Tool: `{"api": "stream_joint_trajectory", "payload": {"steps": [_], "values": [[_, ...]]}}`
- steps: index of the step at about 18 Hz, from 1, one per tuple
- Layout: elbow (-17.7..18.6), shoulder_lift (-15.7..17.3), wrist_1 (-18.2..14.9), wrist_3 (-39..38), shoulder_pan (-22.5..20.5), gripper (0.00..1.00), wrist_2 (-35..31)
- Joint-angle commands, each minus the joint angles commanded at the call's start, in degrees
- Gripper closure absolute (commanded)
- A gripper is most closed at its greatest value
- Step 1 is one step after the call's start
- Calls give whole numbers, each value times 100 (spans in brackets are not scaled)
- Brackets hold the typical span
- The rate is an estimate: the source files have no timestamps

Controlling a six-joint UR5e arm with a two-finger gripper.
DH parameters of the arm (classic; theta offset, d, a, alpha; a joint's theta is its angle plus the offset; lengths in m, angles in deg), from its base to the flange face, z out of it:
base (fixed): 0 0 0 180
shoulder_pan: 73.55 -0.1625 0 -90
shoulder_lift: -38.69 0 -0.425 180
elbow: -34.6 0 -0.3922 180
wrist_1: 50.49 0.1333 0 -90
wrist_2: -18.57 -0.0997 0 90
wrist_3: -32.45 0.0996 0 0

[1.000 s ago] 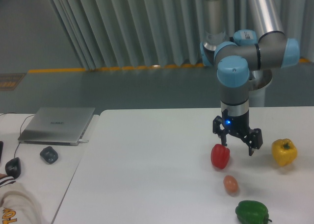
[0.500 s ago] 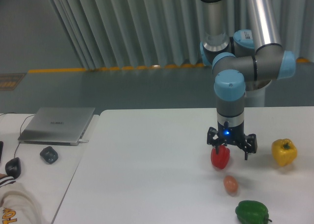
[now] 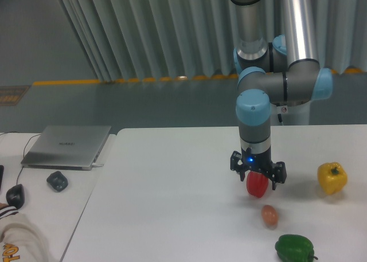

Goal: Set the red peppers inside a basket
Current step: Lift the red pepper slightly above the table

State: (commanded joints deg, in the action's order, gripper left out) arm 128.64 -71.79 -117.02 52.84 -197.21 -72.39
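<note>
The red pepper, glossy, stands on the white table right of centre. My gripper hangs straight over it, pointing down. It is open, with one finger on each side of the pepper's top. The pepper's stem is hidden behind the gripper. I cannot tell whether the fingers touch the pepper. No basket is in view.
A brown egg lies just in front of the red pepper. A green pepper sits near the front edge and a yellow pepper at the right. A closed laptop, a small dark object and a mouse lie at the left.
The arm has swung left, from beside the red pepper's right to directly over it. The gripper has stayed open. The pepper has not moved.
</note>
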Motion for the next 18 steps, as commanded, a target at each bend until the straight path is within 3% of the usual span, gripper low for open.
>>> {"api": "stream_joint_trajectory", "payload": {"steps": [3, 16, 17, 18], "values": [[9, -88, -149, 53, 97, 0, -212], [79, -185, -167, 79, 167, 0, -317], [79, -185, -176, 140, 167, 12, -335], [53, -176, -219, 175, 167, 33, -387]]}}
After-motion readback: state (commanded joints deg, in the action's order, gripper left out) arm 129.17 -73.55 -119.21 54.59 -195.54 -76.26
